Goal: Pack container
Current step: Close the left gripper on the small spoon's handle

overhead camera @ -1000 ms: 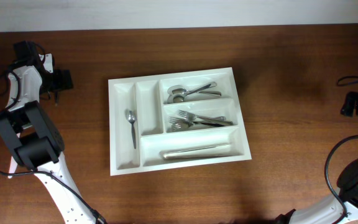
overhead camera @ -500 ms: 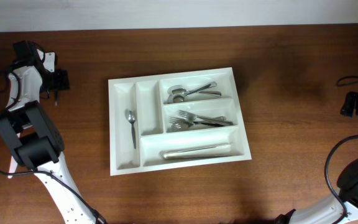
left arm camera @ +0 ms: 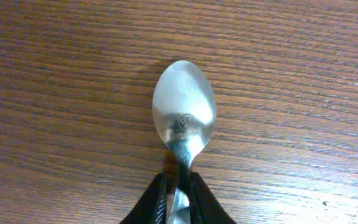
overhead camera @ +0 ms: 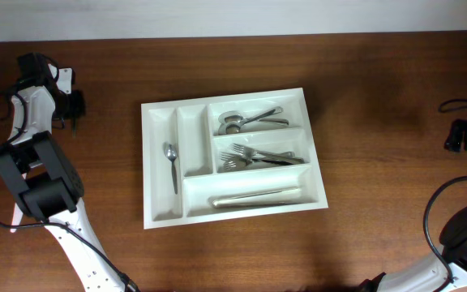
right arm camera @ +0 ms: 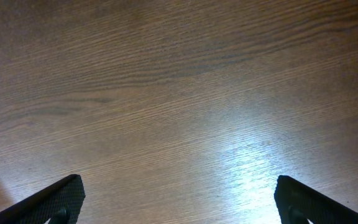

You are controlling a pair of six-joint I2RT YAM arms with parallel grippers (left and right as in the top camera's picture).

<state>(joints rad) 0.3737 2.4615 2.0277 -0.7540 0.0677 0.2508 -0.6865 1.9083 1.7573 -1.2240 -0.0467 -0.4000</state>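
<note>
Fingers of the left gripper (left arm camera: 179,183) stand almost together, pinching the neck of a small silver metal spoon (left arm camera: 184,109). Its oval bowl points away from them over the brown wooden table (left arm camera: 48,74). Only the left wrist view makes this grip plain. From overhead the same gripper (overhead camera: 73,109) is a dark shape near the far left corner of the table, and the spoon under it is too small to make out.

Around the middle of the table lies the large white rectangular plastic cutlery tray (overhead camera: 146,170), turned slightly askew and well apart from both grippers. Only the overhead view shows it. Its leftmost narrow compartment holds a single silver teaspoon (overhead camera: 172,166) lying lengthwise. Of the three wide compartments to the right, the far one holds a few spoons (overhead camera: 246,122) and the middle one a bunch of forks (overhead camera: 258,156). The near one holds long pale pieces (overhead camera: 254,197) whose kind I cannot tell.

At the right edge of the table the right gripper (overhead camera: 463,135) shows from overhead only as a black block, its jaws unreadable. The right wrist view settles it: two black fingertips (right arm camera: 55,199) sit at the lower corners, spread wide, holding nothing. Wood grain with a bright patch of glare lies between them.
</note>
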